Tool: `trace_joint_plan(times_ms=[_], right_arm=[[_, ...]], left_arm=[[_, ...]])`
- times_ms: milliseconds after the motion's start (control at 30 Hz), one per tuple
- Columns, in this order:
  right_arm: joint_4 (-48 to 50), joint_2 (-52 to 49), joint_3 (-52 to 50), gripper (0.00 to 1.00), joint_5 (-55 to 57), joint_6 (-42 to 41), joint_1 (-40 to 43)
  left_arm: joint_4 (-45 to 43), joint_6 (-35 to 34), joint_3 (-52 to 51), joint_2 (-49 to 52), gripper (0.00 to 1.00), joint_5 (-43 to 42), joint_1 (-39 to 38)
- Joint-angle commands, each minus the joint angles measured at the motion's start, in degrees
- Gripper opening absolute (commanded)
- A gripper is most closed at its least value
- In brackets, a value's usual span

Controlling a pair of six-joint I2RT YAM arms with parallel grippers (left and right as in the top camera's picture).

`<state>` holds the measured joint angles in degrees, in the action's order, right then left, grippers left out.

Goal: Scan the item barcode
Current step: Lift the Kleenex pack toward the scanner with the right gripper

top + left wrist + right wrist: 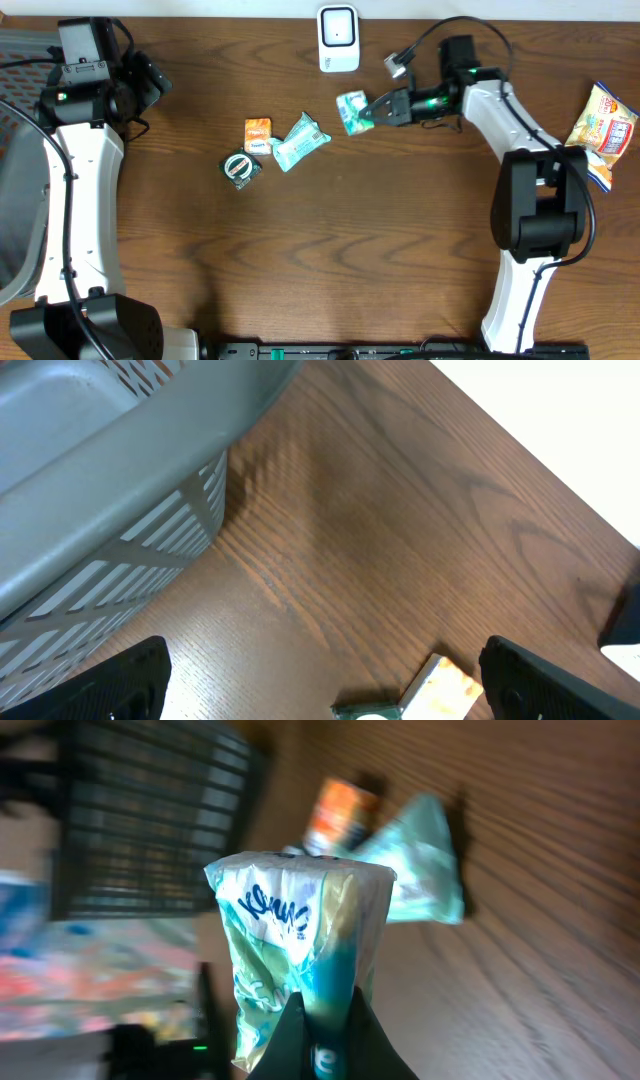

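Note:
My right gripper [372, 110] is shut on the item, a teal and white crinkly packet [351, 111], and holds it well above the table, below the white scanner [338, 38]. In the right wrist view the packet [300, 930] stands up from between my fingertips [290, 1035], and no barcode shows on it. My left gripper [150, 85] hovers at the far left with its jaws wide open and nothing between them. In its wrist view both fingers [115, 685] sit at the bottom corners.
An orange packet [258, 135], a second teal packet [301, 141] and a green round-faced item [241, 167] lie mid-table. A snack bag [605, 128] rests at the right edge. A grey slatted basket [120, 450] stands off the left side.

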<state>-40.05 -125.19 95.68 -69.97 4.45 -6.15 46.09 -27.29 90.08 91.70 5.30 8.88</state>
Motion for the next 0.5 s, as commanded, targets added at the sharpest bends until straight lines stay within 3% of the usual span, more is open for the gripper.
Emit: trace_joint_plan(times_ms=[0,467], right_arm=[[4.3,1.9,0.9,0.01,-19.5,-1.4,1.0],[22.4,1.9,0.9,0.01,-19.5,-14.7,2.7]], left_arm=[[0.1,-0.9,0.9,0.0,0.98,0.7,0.0],[0.1,-0.9,0.9,0.0,0.97,0.7,0.0]])
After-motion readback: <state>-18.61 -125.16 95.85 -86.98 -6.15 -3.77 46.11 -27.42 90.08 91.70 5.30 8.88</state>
